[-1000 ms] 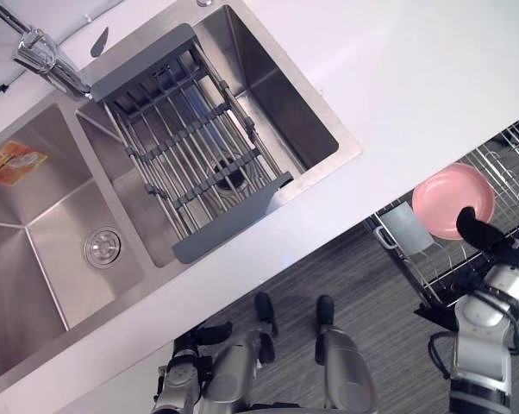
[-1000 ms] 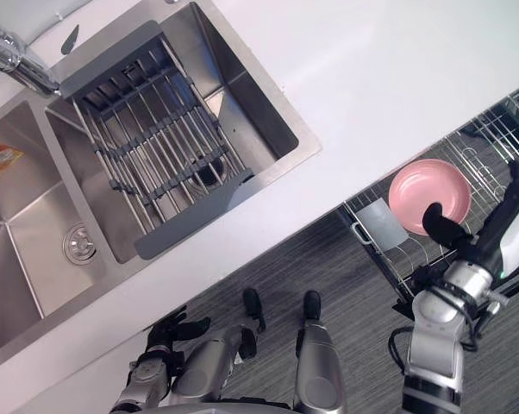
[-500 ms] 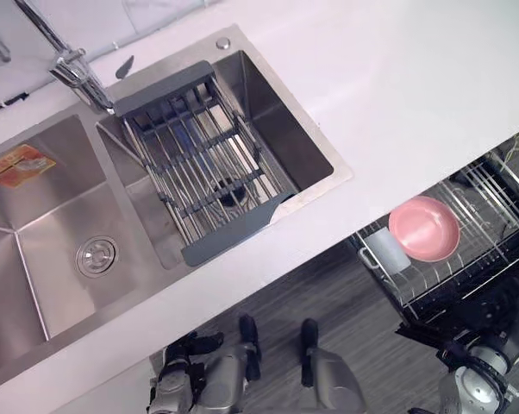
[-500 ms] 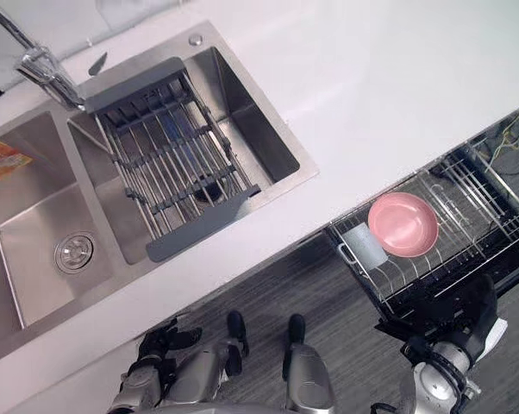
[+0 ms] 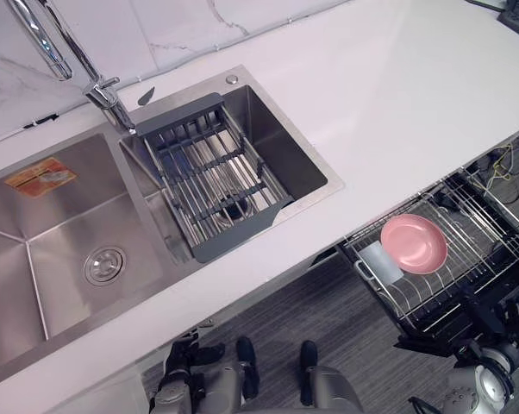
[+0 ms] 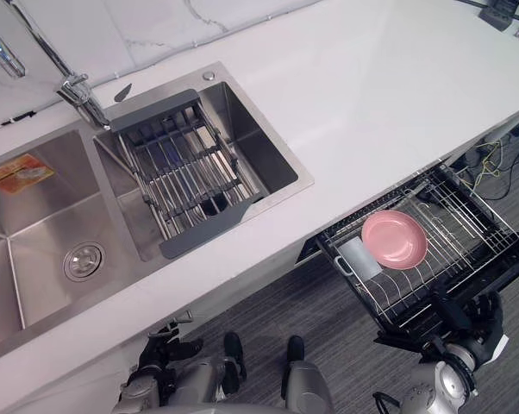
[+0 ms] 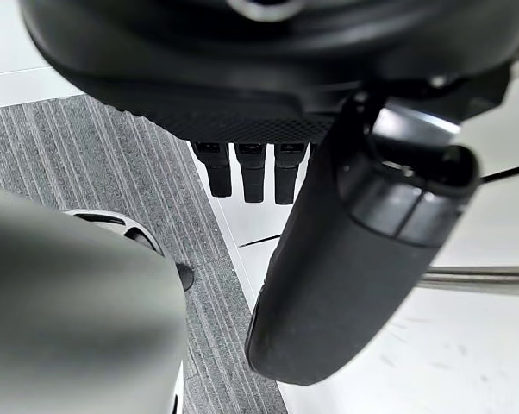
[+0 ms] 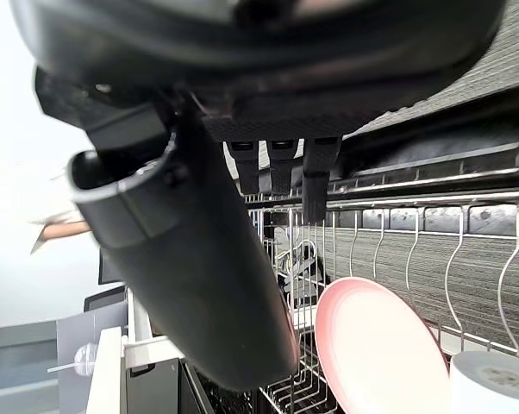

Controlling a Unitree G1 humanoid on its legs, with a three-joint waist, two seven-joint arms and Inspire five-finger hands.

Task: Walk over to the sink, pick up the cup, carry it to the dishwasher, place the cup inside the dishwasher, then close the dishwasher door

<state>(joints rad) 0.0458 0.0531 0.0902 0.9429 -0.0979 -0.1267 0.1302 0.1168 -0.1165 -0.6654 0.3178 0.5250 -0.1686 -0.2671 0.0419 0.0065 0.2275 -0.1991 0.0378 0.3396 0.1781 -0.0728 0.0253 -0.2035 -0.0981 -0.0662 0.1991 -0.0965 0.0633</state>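
Left eye view puts the left hand [image 5: 184,360] low at the robot's side, fingers loosely relaxed and holding nothing (its own wrist view has bare floor past them). The double sink [image 5: 44,250] with its grey drying rack [image 5: 212,177] lies up across the white counter [image 5: 397,95] from that hand. Further right, the cup [image 6: 356,256] already sits in the pulled-out dishwasher rack [image 6: 479,228], just beside the pink plate [image 6: 395,239] and on that plate's sink-ward side. It is well apart from the left hand. The right hand [image 6: 471,315] hangs off the rack's outer end, apart from the wires, fingers straight with the thumb standing out, nothing in it. From this hand the cup lies ahead and toward the counter, across the rack; its wrist view shows plate and cup past the fingertips. The placing looks done, so what remains is the closing. The rack's long axis runs from under the counter out toward the right hand, with what seems to be the dark lowered door [image 6: 396,330] beneath it. The right hand is plainly the nearer one, and any push would go along that axis, away from the hand and in under the counter.
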